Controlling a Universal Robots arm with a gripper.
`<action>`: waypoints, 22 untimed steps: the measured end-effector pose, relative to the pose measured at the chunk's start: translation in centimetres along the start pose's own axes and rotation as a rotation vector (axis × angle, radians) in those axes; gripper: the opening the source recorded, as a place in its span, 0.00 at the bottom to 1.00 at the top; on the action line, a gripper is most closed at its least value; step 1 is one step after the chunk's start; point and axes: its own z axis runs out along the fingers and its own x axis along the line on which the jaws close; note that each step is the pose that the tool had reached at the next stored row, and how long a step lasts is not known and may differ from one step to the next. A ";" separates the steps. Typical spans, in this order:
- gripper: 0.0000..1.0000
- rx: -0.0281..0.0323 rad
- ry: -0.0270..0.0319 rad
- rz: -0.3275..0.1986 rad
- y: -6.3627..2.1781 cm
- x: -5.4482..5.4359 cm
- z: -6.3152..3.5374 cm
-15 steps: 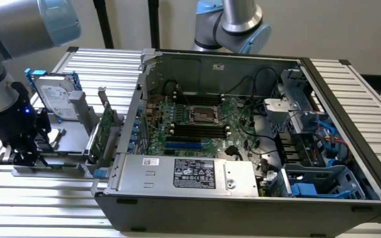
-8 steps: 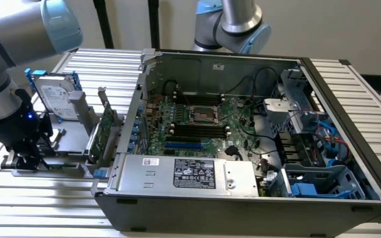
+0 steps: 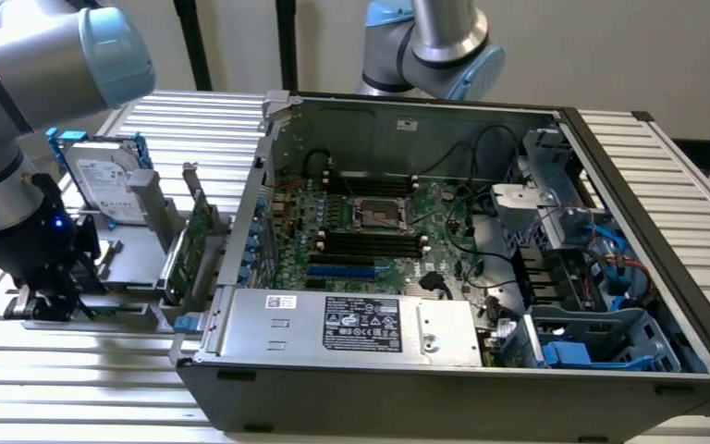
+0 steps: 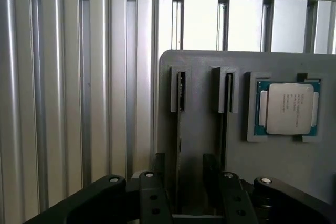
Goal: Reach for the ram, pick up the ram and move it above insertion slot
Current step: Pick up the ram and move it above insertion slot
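The black two-fingered gripper hangs parted and empty over the grey slotted plastic holder; beyond its edge, open ribbed aluminium tabletop.

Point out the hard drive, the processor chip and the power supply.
hard drive (image 3: 101, 181), exterior view, on its label face.
processor chip (image 4: 287, 108), wrist view, on its metal lid.
power supply (image 3: 361, 326), exterior view, on its sticker.

In the exterior view the arm covers much of the gripper and part of the holder. The wrist picture's edge cuts off the gripper's body. The ram stands edge-on, its chips hidden. Print on the CPU is too small to read.
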 end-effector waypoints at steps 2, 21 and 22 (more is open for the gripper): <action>0.42 0.0000 0.0000 0.001 0.00 0.0 0.15; 0.14 -0.0106 0.0000 0.022 -0.06 0.0 0.58; 0.14 -0.0108 0.0000 0.022 -0.06 0.1 0.57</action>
